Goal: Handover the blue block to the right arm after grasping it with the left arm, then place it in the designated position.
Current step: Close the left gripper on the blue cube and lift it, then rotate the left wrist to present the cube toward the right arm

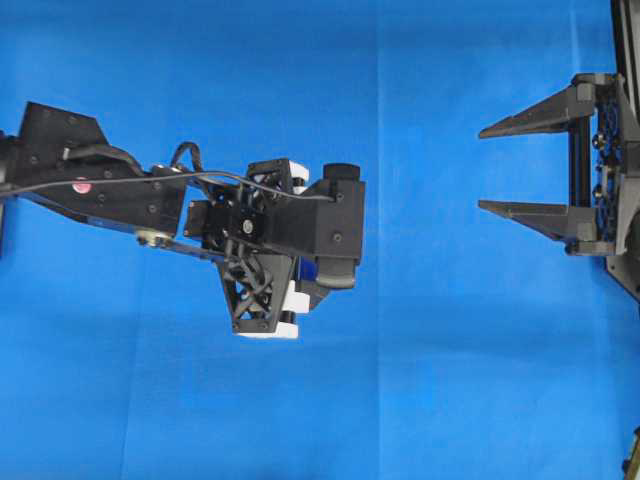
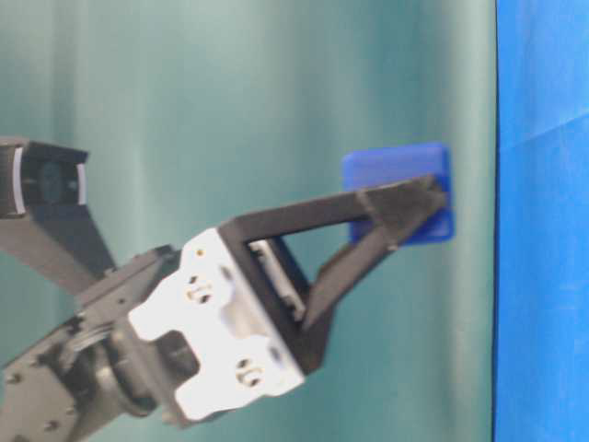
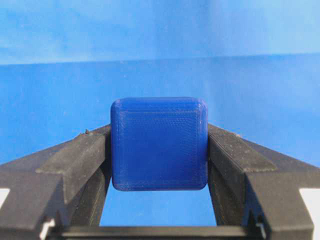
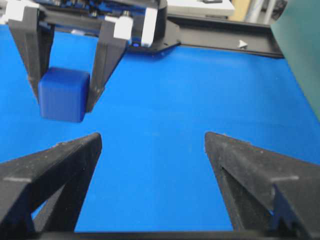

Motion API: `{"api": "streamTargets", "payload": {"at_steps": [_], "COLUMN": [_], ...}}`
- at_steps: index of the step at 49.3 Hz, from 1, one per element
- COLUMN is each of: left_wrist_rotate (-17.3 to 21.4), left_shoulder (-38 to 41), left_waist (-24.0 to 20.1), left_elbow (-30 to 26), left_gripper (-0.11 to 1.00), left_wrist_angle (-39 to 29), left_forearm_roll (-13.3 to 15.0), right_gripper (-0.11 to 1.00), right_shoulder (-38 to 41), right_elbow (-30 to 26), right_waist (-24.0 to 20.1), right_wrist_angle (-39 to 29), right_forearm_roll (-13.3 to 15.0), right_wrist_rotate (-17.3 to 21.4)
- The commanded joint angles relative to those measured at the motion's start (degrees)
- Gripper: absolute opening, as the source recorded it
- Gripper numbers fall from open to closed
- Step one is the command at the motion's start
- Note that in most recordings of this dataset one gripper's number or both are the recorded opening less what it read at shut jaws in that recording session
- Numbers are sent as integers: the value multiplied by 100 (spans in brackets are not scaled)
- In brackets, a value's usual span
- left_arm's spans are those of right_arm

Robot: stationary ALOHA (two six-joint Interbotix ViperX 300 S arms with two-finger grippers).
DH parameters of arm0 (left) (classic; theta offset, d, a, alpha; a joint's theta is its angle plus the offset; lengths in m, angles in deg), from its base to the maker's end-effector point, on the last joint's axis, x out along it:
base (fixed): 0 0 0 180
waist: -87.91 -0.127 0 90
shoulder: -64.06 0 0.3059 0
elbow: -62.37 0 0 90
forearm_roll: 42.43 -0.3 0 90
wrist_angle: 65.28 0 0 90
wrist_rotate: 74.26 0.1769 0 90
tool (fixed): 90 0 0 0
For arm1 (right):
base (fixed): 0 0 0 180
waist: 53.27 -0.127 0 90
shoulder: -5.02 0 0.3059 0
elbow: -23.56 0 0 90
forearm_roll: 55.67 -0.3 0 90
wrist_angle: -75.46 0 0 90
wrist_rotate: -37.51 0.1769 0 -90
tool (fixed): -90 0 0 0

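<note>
Gripping the one blue block [image 3: 159, 144] by two opposite flat sides, my left gripper [image 3: 159, 165] holds it above the blue cloth [image 1: 420, 400]. It looks rigid, light, smooth-faced; its free faces suit a second grip. My right gripper [image 1: 525, 166], well apart from the block, gapes wide, empty.

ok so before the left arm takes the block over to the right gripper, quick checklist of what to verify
1. Blue block clamped between the left gripper fingers: ok, both side faces are pressed by the fingers.
2. Block lifted off the blue cloth: ok, it hangs above the cloth in the right wrist view.
3. Block sits square in the grip: ok, no visible tilt in the left wrist view.
4. Right gripper open and empty: ok, jaws wide apart.
5. Path between the two grippers: ok, only bare cloth shows in the overhead view.
6. Designated position: cannot tell, no marker shows.
</note>
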Motion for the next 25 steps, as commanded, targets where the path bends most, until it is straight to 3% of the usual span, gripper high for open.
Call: {"api": "streamTargets", "payload": {"at_steps": [1,25], "left_wrist_rotate": [9,-9], "left_shoulder": [-290,-352], "left_waist": [-9,-18], "left_elbow": [-237,-246], "left_gripper": [48,48], "left_wrist_angle": [-105,-202], "left_forearm_roll": [-18,-18], "right_gripper": [98,98], "right_shoulder": [26,26], "right_elbow": [-141,-141], "right_waist": [9,9], "right_wrist_angle": [18,18], "right_forearm_roll": [-18,-18], "right_wrist_rotate": [9,9]}}
